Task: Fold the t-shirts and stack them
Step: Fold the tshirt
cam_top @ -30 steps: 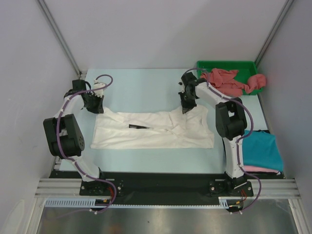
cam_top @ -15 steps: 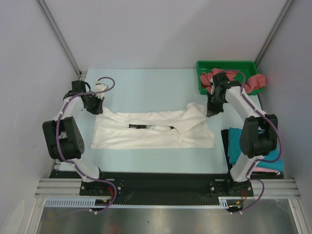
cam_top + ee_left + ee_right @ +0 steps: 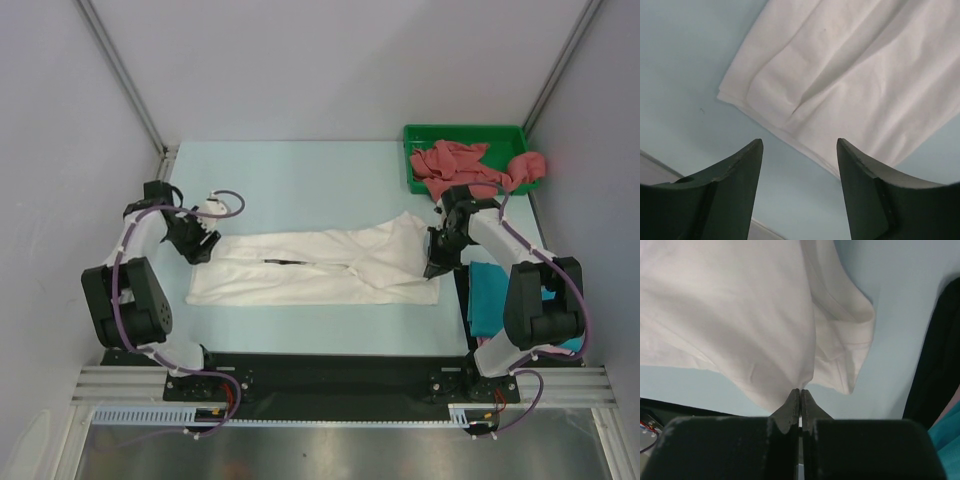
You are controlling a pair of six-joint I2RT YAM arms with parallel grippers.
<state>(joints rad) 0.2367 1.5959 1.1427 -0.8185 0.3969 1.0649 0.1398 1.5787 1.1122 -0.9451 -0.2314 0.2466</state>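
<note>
Tabletop (image 3: pixel 300 180) — pale blue, walled by grey panels (image 3: pixel 330 60) — bears white t-shirt (image 3: pixel 320 265).

Light: bright, even, from above, I'd say | shadows: soft, thin beneath white t-shirt (image 3: pixel 740 315) ahead of right end effector (image 3: pixel 800 390) | focus: its fingers (image 3: pixel 788 412) blurred, dark.

The work surface is a pale blue-green tabletop (image 3: pixel 300 170), matte and evenly lit, with only soft shadows. Plain light grey wall panels (image 3: pixel 330 60) enclose it at the rear and on both sides. One aluminium frame post (image 3: pixel 120 75) rises at the left rear corner, a second post (image 3: pixel 563 65) at the right. A black strip (image 3: pixel 320 365) borders the near edge. Beyond it lie an aluminium rail (image 3: pixel 570 383) and a brushed metal sheet (image 3: pixel 330 450).
</note>
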